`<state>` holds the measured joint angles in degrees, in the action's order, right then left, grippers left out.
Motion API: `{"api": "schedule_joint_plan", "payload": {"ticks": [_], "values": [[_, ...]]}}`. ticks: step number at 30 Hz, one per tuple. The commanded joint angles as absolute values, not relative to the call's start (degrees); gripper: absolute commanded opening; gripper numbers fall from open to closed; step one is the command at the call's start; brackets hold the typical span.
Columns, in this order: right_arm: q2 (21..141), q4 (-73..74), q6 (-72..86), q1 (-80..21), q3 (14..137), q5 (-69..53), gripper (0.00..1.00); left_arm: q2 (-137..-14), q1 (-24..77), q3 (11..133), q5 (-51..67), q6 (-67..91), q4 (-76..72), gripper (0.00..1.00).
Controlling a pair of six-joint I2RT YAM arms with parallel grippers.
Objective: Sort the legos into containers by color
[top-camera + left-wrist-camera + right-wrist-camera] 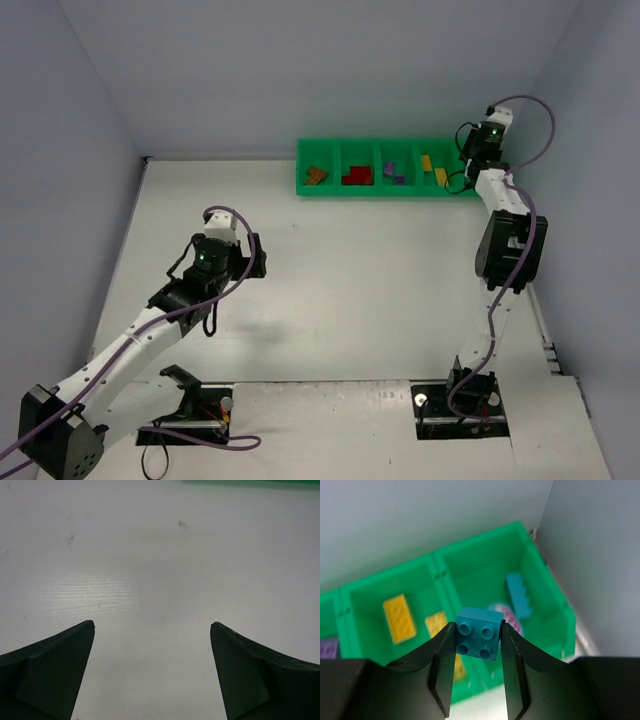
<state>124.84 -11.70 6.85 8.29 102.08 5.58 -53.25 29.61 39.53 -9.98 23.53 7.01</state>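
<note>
Blue lego (479, 639) clamped in right pincer (478, 626) above green tray (480, 570); left pincer (152, 623) apart.

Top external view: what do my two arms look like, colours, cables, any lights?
The left arm and right arm both have white links with black joint housings. A purple cable loops along each, and a green light glows near each wrist. The left tool and right tool have matte black, wedge-shaped fingers.
</note>
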Motion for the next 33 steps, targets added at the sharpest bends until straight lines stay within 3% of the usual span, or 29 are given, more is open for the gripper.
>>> {"api": "schedule_joint_plan", "payload": {"ticks": [1, 2, 4, 5, 8, 11, 17, 19, 33], "values": [[130.8, -16.0, 3.6, 9.1, 109.5, 6.4, 0.03, -53.3, 29.5, 41.7, -14.1, 29.1, 8.6, 0.92], [132.1, -15.9, 3.3, 9.5, 112.8, 5.6, 0.06, -53.8, 29.4, 42.0, -14.8, 29.2, 9.6, 0.92], [135.9, -15.9, 2.1, 9.8, 116.1, 4.8, 0.26, -54.2, 29.4, 43.1, -15.4, 29.4, 10.7, 0.92], [136.9, -15.9, 1.8, 9.8, 118.8, 4.5, 0.43, -54.6, 29.4, 43.5, -15.9, 29.4, 11.9, 0.92], [139.9, -16.0, 0.8, 9.8, 123.3, 3.5, 0.64, -54.8, 29.4, 45.3, -16.6, 29.4, 14.5, 0.92], [140.1, -16.0, 0.7, 9.9, 125.5, 1.8, 0.78, -54.2, 29.4, 47.1, -17.7, 29.4, 17.2, 0.92], [130.3, -16.0, 2.1, 9.5, 119.9, 0.0, 0.91, -51.4, 29.4, 50.1, -18.0, 30.0, 21.1, 0.92], [123.4, -16.0, 3.0, 9.2, 114.3, -1.4, 1.0, -50.3, 29.3, 51.5, -17.6, 29.9, 22.8, 0.92], [69.1, -8.5, 13.9, 9.0, 74.6, -5.7, 1.0, -43.3, 28.7, 62.4, -17.8, 29.0, 38.7, 0.92]]}}
